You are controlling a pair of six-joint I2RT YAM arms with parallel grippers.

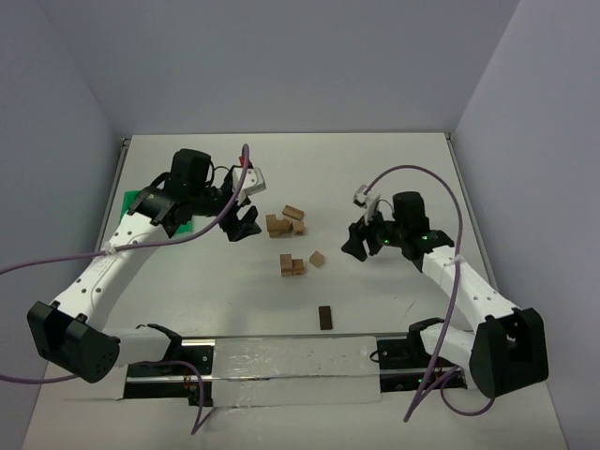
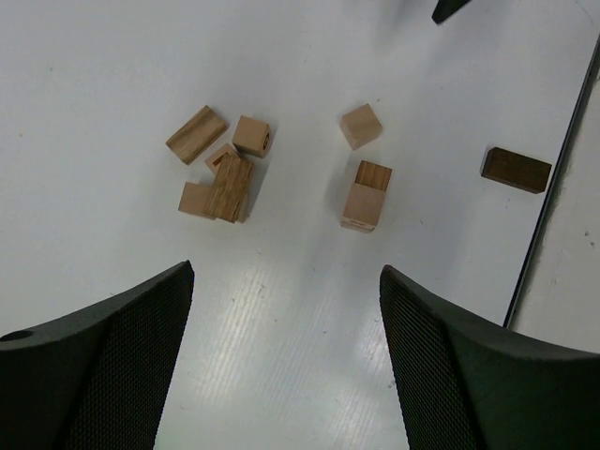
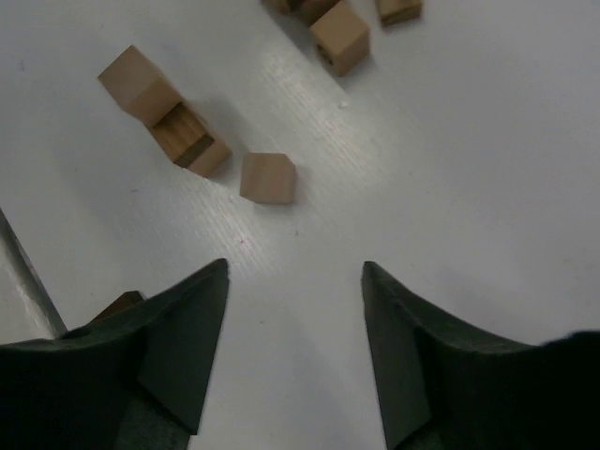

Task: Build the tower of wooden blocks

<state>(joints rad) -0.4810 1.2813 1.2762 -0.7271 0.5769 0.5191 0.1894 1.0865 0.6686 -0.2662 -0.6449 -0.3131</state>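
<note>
wood blocks (image 1: 292, 265) scattered between left gripper (image 1: 242, 225), wide open, empty; right gripper (image 1: 361, 246), open, empty

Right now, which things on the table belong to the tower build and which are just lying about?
Belongs to the job:
cluster of tan blocks
pair of tan blocks
single tan cube

Lying about:
green bin, partly hidden
dark brown block, probably not part of the set

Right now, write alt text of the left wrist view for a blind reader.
Light-tan wood blocks lie scattered on a white table: a cluster at left, a few beside it, one dark brown block far right. The black fingers frame the bottom, open and empty.
</note>
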